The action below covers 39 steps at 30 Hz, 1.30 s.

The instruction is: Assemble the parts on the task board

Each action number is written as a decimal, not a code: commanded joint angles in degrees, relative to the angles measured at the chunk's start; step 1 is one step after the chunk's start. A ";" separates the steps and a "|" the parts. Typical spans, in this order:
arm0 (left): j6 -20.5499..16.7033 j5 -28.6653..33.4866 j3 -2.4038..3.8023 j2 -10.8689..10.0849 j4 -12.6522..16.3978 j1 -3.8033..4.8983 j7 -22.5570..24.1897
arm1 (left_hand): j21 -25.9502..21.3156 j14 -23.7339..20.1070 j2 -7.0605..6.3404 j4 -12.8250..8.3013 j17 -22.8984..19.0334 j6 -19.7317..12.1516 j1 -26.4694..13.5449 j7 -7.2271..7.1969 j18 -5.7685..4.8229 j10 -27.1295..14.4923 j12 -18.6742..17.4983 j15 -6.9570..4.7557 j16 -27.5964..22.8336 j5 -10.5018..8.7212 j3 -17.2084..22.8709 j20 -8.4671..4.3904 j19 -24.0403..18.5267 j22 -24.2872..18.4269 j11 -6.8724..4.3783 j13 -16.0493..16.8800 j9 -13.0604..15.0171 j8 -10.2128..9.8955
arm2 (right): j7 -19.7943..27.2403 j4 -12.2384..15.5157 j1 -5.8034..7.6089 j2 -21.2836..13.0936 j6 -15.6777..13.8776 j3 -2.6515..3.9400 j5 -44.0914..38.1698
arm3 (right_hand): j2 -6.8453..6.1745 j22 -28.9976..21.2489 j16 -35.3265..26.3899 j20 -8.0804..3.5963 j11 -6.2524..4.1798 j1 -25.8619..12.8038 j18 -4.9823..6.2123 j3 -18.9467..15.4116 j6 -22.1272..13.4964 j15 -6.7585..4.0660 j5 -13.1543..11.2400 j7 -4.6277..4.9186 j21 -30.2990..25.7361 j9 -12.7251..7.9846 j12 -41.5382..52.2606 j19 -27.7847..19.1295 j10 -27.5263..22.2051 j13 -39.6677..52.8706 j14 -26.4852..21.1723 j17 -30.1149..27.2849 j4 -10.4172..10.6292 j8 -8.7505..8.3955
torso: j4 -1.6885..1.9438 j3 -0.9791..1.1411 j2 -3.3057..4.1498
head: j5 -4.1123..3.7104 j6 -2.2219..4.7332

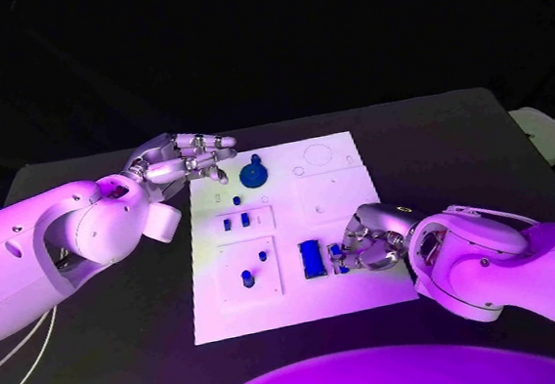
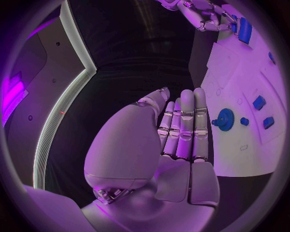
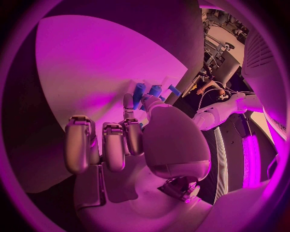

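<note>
Nearest the camera, the right robot hand is held above the near right part of the task board, its fingers curled down over small blue parts. In the right wrist view those fingertips line up with a cluster of blue pieces on the white plate, but whether the hand actually grips one I cannot tell. Just beside that hand, toward the board's middle, stands a tall blue block.

Further toward the board's left edge, a small blue peg sits in a raised square panel. Beyond it, a second panel carries two small blue blocks side by side, and a tiny blue stud lies just past them.

Near the far edge of the board, a round blue gear lies on the plate; the left wrist view shows its toothed rim clearly.

Farthest off, the left robot hand hovers at the far left corner of the board, above the desk. Its fingers lie straight and close together, the palm bare, holding nothing, with the gear just beside the fingertips and not touching them.
</note>
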 commanded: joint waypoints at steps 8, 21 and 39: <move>1.01 0.17 0.02 0.00 0.17 0.04 0.25 | -0.29 -0.18 0.19 -0.42 -0.07 -0.33 -0.51 -0.01 0.74 -0.25 0.13 0.22 -0.36 -0.02 0.07 0.21 -0.22 -0.06 0.00 0.08 0.03 0.16 | -0.27 -0.22 -0.06 0.74 0.70 0.00 -0.38 | -0.07 12.27 0.33 -0.44 0.29 -2.18 -0.43 -1.89 0.27 -0.33 1.92 0.20 0.02 0.17 0.20 2.45 1.54 7.89 5.01 10.93 -0.08 -0.41 | 0.04 -0.01 0.02 | -0.01 -0.01; 0.91 0.17 0.02 -0.02 0.17 0.04 0.25 | -0.38 -0.19 0.26 -0.48 -0.14 -0.41 -0.67 0.00 0.74 -0.40 0.34 0.23 -0.33 -0.01 0.11 0.23 -0.19 -0.12 0.01 0.06 0.03 0.26 | -0.30 -0.46 -0.06 0.77 0.64 0.00 -1.51 | 0.54 12.20 0.25 -0.36 0.42 -5.95 -0.38 -5.72 0.29 -0.21 1.91 0.33 -0.26 0.27 -0.06 2.35 1.42 7.85 4.97 10.76 0.13 -0.54 | -0.03 0.04 0.00 | 0.08 -0.01; 1.04 0.17 0.02 -0.06 0.05 0.03 0.31 | -0.41 -0.19 0.35 -0.45 -0.16 -0.43 -0.75 0.01 0.74 -0.44 0.40 0.24 -0.32 0.00 0.14 0.24 -0.18 -0.14 0.02 0.06 0.03 0.29 | 1.09 3.72 -0.67 -3.20 -0.53 0.00 -3.87 | -0.06 12.29 0.36 -0.45 0.22 -3.65 -0.44 -7.59 0.46 -0.37 0.88 0.07 0.11 0.58 -0.40 2.47 1.30 7.73 5.03 11.01 -0.90 -0.31 | -0.11 0.01 -0.05 | -0.24 -0.01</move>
